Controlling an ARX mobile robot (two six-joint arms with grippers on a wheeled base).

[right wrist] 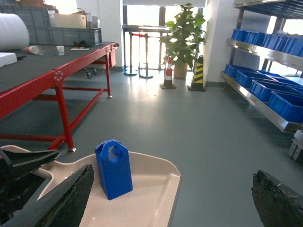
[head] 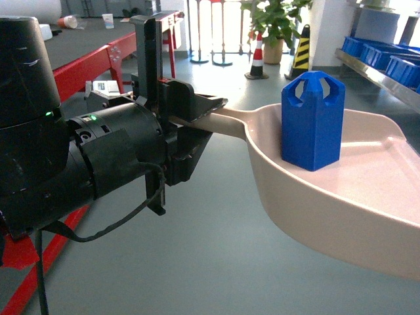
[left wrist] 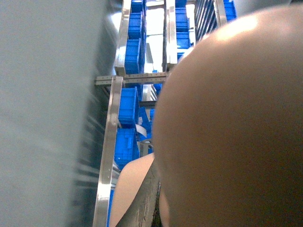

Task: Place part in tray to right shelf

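Observation:
The part [head: 313, 121], a small bright-blue block, stands upright in the beige tray [head: 367, 216], held level above the floor. My left gripper [head: 200, 115] is shut on the tray's long handle [head: 226, 119]. In the left wrist view the tray's underside [left wrist: 227, 118] fills the right side, and a dark finger [left wrist: 142, 209] lies against the handle. The right wrist view shows the part [right wrist: 113, 169] in the tray [right wrist: 151, 198], with my right gripper [right wrist: 170, 203] open and empty, clear of the tray. The right shelf [head: 377, 75] runs along the right wall.
Blue crates [head: 403, 65] sit on the right shelf [right wrist: 265, 101]. A red-framed table [head: 98, 59] stands at the left. A traffic cone [head: 257, 59], a striped bollard [head: 302, 49] and a potted plant [head: 275, 26] stand at the far end. Grey floor [right wrist: 189, 127] lies between.

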